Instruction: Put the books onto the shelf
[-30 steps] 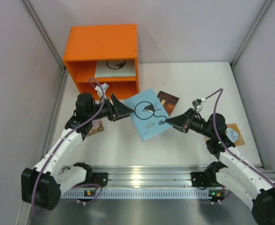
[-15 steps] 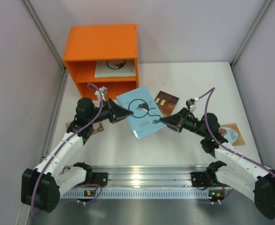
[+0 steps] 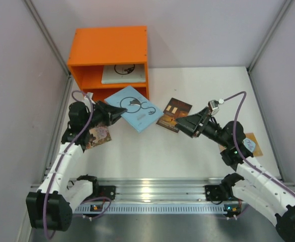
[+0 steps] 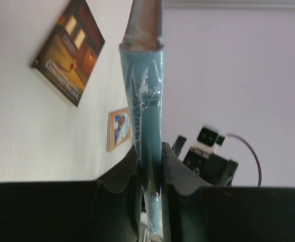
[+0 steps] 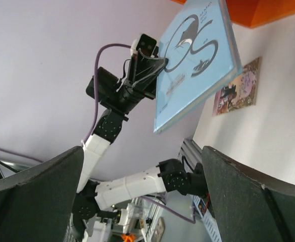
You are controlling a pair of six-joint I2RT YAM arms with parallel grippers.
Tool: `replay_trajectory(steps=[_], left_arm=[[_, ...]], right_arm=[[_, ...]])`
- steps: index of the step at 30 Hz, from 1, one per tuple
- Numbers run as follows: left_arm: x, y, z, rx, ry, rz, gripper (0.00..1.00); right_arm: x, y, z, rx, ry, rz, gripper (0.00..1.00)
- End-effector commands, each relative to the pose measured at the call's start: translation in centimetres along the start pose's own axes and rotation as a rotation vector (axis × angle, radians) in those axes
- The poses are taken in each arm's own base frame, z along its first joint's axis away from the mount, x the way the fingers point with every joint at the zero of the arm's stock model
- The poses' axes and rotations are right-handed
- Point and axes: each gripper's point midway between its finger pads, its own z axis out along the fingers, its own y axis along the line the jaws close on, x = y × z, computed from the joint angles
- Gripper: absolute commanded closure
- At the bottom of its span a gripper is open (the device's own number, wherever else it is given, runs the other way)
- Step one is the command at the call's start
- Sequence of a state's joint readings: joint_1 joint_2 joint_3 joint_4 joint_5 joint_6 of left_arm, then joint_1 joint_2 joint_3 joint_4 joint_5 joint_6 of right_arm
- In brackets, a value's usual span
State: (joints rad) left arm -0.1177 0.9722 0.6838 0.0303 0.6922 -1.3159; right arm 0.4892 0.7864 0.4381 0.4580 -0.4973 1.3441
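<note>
Your left gripper (image 3: 112, 112) is pinched tight on one edge of the pale blue book (image 3: 135, 115). The book hangs tilted in the air, just in front of the shelf (image 3: 107, 48) and down by its lower compartment. I'd level the book out first, then feed it in far edge first, under the divider board, so no corner snags. Your right gripper (image 3: 185, 125) is spread wide and empty, well apart from the book, so I'd park it there.

My own fingers (image 5: 34, 196) stood spread wide while my left hand (image 5: 155, 65) pinched the pale blue book (image 5: 198, 55) up beside the orange shelf (image 5: 258, 12).
</note>
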Motion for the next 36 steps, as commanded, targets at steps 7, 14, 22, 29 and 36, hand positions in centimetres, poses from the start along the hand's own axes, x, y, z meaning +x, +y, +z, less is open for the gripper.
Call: replay_trajectory(steps=[7, 14, 22, 29, 36], left_arm=[[-6.0, -6.4, -3.5, 0.087, -0.306, 0.048, 1.00], [-11.1, -8.9, -4.0, 0.106, -0.505, 0.056, 1.00], [-15.4, -10.1, -3.4, 0.092, -0.636, 0.041, 1.00], [-18.5, -9.9, -2.1, 0.109, -0.709, 0.021, 1.00], [-20.3, -10.1, -0.7, 0.157, -0.728, -0.001, 1.00]], right_arm=[[-1.7, 3.0, -1.2, -0.011, -0.072, -0.113, 0.00], [-1.9, 2.8, -1.5, -0.009, -0.071, -0.126, 0.00], [-2.7, 2.7, -1.6, -0.004, -0.082, -0.140, 0.00], [-3.7, 2.8, -1.2, -0.003, -0.093, -0.160, 0.00], [-4.1, 1.7, -0.7, 0.013, -0.093, -0.162, 0.00]])
